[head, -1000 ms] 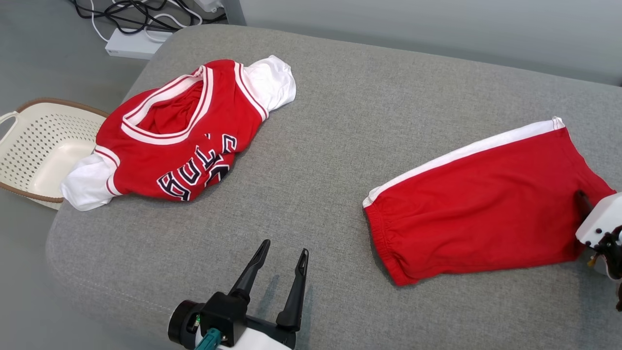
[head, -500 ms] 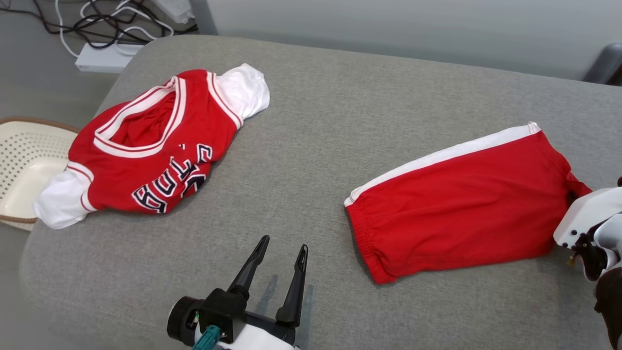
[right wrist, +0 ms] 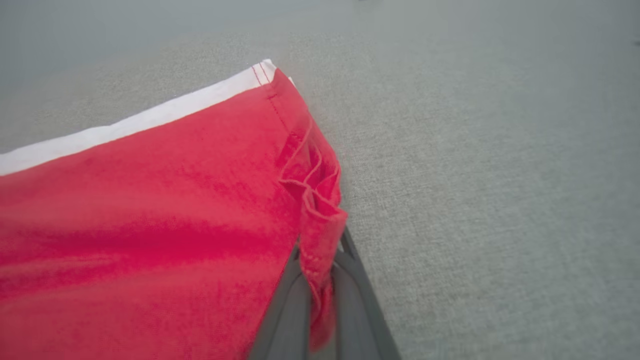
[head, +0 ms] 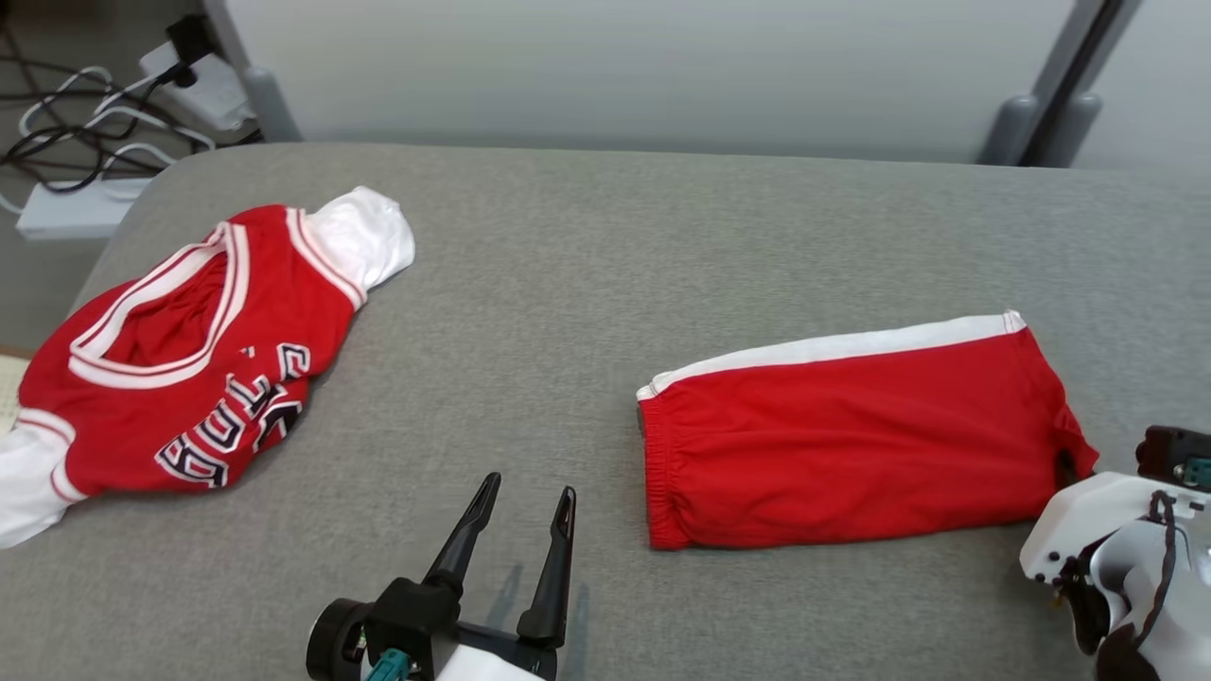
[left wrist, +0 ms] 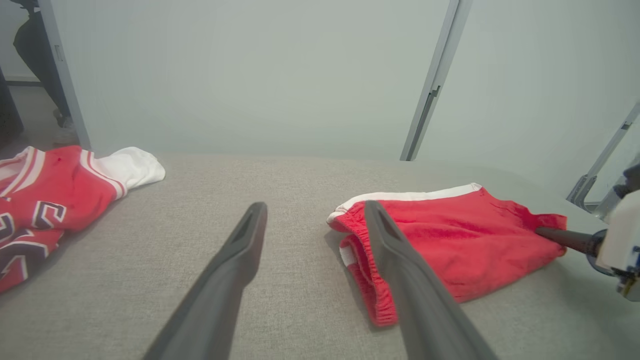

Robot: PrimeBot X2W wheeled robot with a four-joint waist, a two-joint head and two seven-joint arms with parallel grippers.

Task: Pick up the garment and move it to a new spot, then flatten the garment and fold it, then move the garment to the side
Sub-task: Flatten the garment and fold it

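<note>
- Head view: red shorts [head: 851,435] lie flat on the right half of the grey cushion [head: 568,265]. White side stripe on the far edge, elastic waistband toward the middle.
- Red Bulls jersey [head: 189,369] is crumpled at far left, well apart from the shorts.
- Left gripper [head: 530,484] at bottom centre, fingers spread, holding nothing.
- Right gripper [head: 1067,468] at the shorts' right hem; tips look tucked into fabric, hard to tell here.
- Left wrist view: the spread fingers frame the waistband end, no contact.
- Right wrist view: both fingers pinched on a bunched fold of the hem.

Grey cushion [head: 568,284] — red shorts [head: 851,445], red jersey [head: 170,397] on it.
</note>
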